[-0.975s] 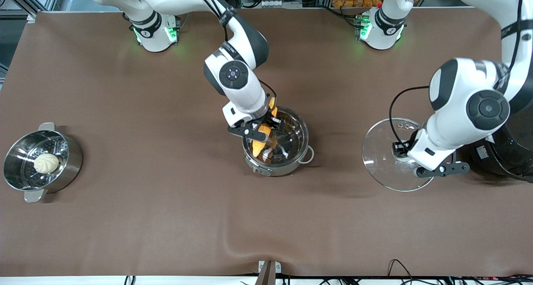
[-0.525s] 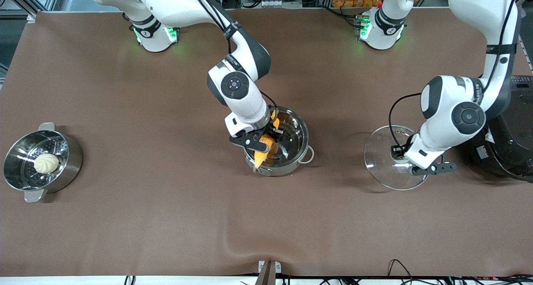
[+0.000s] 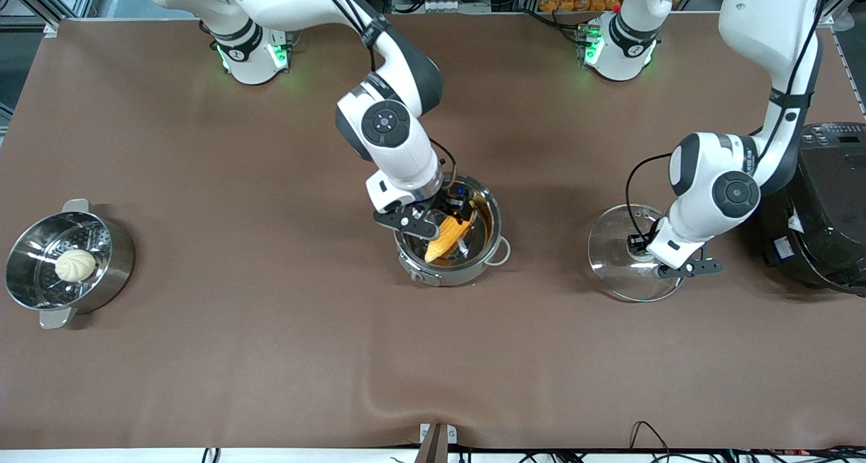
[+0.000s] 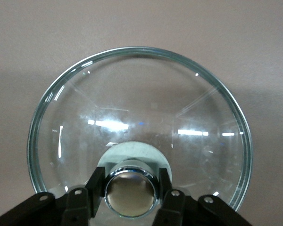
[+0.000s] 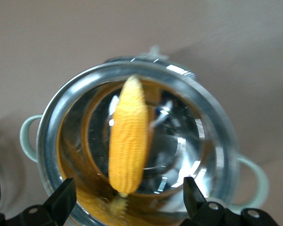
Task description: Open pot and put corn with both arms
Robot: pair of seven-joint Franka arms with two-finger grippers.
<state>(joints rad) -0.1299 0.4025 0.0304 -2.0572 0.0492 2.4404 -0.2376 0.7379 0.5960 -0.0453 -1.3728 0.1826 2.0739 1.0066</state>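
Observation:
The steel pot (image 3: 488,236) stands mid-table without its lid. The yellow corn (image 3: 448,237) lies inside it, free of any grip. My right gripper (image 3: 441,212) hangs open just above the pot's rim. In the right wrist view the corn (image 5: 127,141) lies in the pot (image 5: 217,117) with my open gripper (image 5: 127,197) above its pale stub end. The glass lid (image 3: 616,267) hangs just above the table toward the left arm's end. My left gripper (image 3: 643,250) is shut on its knob (image 4: 130,190). The lid's glass (image 4: 141,103) fills the left wrist view.
A steamer pot (image 3: 111,267) holding a white bun (image 3: 75,265) stands at the right arm's end of the table. A big black rice cooker (image 3: 829,206) stands at the left arm's end, close beside the lid and the left arm.
My right gripper opened and let the corn go; it now lies in the pot. My left arm lowered the lid toward the table, still holding the knob.

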